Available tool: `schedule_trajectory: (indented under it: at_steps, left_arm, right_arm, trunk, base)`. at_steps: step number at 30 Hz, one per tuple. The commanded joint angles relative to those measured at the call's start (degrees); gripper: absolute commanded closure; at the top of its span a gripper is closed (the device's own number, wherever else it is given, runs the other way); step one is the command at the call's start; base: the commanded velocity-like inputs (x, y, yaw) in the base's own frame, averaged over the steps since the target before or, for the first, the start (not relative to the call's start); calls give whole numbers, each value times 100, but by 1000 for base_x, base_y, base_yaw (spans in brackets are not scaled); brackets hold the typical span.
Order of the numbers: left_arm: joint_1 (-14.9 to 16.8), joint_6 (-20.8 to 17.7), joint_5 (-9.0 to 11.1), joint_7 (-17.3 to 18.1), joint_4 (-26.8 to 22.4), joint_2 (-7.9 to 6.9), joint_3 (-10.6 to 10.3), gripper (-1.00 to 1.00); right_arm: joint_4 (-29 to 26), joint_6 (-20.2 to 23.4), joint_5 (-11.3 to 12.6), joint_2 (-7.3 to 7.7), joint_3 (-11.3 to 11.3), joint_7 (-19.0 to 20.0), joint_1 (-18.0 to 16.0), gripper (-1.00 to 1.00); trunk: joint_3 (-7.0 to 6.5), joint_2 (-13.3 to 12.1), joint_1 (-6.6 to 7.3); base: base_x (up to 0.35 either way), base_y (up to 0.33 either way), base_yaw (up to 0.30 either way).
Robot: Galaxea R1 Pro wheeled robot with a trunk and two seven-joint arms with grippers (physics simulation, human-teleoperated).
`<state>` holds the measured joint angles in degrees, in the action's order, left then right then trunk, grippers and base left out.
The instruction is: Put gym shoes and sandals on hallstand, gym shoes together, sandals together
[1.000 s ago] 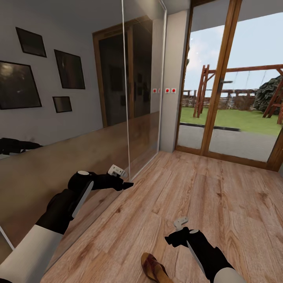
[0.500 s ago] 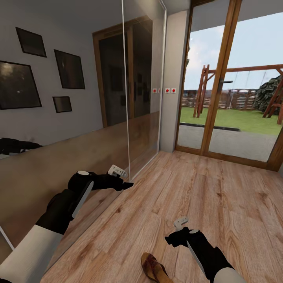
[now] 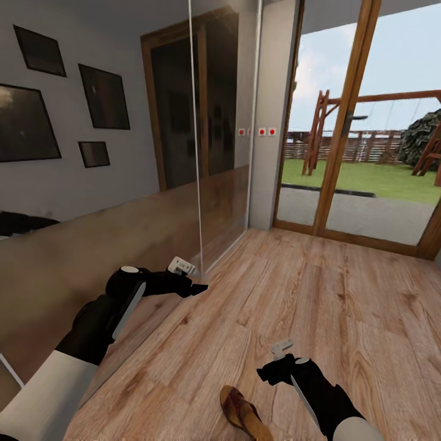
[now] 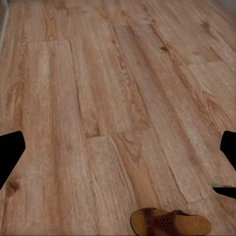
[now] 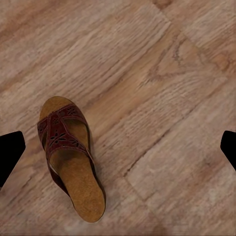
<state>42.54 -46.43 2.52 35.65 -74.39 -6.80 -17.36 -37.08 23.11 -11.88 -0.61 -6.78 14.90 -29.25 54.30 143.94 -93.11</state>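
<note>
One brown sandal [image 3: 245,413] with a tan footbed lies flat on the wood-plank corridor floor [image 3: 318,294], just left of my right forearm. In the right wrist view this sandal [image 5: 69,155] sits off to one side of my open right gripper [image 5: 118,147]. My right gripper [image 3: 269,373] hovers low over the floor. My left gripper [image 3: 196,286] is held out near the mirrored door, open, with the same sandal [image 4: 169,223] at the edge of its wrist view. The gym shoes and the hallstand are out of view.
A mirrored sliding-door wardrobe [image 3: 122,245] runs along the left, close to my left arm. A wood-framed glass door [image 3: 343,135] to the garden closes the far end, beside a grey wall pillar [image 3: 266,153]. Open floor stretches ahead and to the right.
The camera has moved a little, so the wall pictures and door sit slightly differently and more of the sandal shows. Both arms hold the same pose.
</note>
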Motion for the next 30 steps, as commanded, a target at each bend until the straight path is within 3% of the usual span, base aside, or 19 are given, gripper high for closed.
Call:
schedule_trajectory:
  at_steps: [1, 15, 30]
  left_arm:
    - [6, -42, 29, -6, -5, -4, -6, -100]
    - [8, -42, 20, -6, -18, -6, 14, -100]
    - [26, -42, -163, -6, -40, 12, 13, -100]
  right_arm:
    - [-11, 26, -60, -1, 5, 37, -2, -100]
    - [-9, 26, -52, -1, 10, 57, -2, -100]
    - [-9, 26, -60, -1, 10, 57, -2, -100]
  trunk:
    - [38, 5, -1]
    - [477, 24, -37]
    - [950, 44, -76]
  base:
    - [0, 0, 0]
    - [0, 0, 0]
    - [0, 0, 0]
